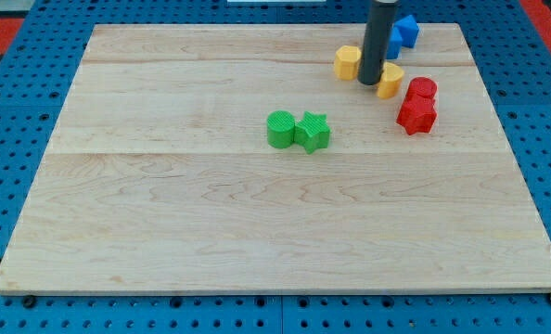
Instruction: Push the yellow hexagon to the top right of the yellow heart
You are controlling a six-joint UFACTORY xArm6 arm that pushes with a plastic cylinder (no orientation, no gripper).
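My tip (369,83) rests on the wooden board (164,232) near the view's top right, between two yellow blocks: the yellow hexagon (348,62) lies just beside it on the view's left, and the yellow heart (390,81) touches it on the view's right. The arm ends in a bare rod, so there are no jaws to spread or press together. A blue block (404,31) sits partly hidden behind the rod, two red blocks (418,104) lie close together to the view's right of the heart, and a green cylinder (280,129) touches a green star (313,132) near the board's middle.
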